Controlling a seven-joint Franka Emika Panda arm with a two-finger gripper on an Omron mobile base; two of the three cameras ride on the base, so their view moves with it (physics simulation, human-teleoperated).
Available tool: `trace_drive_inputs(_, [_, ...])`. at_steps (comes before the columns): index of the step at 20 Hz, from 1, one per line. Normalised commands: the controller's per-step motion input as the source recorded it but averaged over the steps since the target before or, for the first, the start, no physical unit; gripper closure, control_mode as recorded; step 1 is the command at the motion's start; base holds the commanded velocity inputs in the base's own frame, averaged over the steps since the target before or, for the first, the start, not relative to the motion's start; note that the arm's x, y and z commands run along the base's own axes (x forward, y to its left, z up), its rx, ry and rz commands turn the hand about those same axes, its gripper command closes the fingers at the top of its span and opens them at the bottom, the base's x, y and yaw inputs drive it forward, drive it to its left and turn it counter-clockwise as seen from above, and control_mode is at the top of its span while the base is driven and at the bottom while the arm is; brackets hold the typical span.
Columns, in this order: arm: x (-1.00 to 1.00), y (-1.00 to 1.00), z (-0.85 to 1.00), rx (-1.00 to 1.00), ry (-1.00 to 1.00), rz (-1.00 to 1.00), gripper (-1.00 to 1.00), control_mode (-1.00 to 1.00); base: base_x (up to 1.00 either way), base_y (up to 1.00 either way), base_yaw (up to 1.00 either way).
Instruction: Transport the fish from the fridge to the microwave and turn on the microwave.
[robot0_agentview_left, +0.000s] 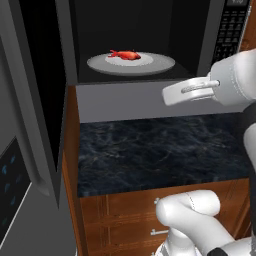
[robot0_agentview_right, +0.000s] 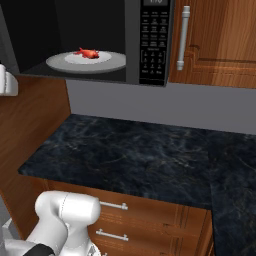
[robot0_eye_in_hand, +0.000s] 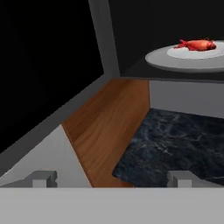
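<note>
Left base view: fish (robot0_agentview_left: 125, 54) lies on the turntable (robot0_agentview_left: 160, 64) inside the microwave (robot0_agentview_left: 140, 92); door (robot0_agentview_left: 42, 100) stands open, swung out to the left.
Left base view, arm: white wrist link (robot0_agentview_left: 192, 91) is level with the cavity's lower front edge, outside it; fingers hidden here.
Right base view: fish (robot0_agentview_right: 88, 52) left of centre on the turntable (robot0_agentview_right: 112, 62); keypad (robot0_agentview_right: 153, 47) on the microwave's right side, nothing touching it; dark tabletop (robot0_agentview_right: 135, 155) below.
Hand view: fish (robot0_eye_in_hand: 197, 44) at upper right on the turntable (robot0_eye_in_hand: 157, 59); fingers (robot0_eye_in_hand: 43, 178) set wide apart, nothing between them, aimed toward the tabletop's front left corner.
Done (judged): transport of fish.
Left (judged): shut door, press start.
</note>
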Motion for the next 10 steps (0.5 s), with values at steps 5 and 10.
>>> trace_drive_inputs(5, [-0.29,0.34,0.0,0.0,0.0,0.26,-1.0,-1.0,0.0,0.0,0.0])
trace_drive_inputs(10, [-0.36,0.26,0.0,0.09,0.01,0.08,-1.0,-1.0,0.0,0.0,0.0])
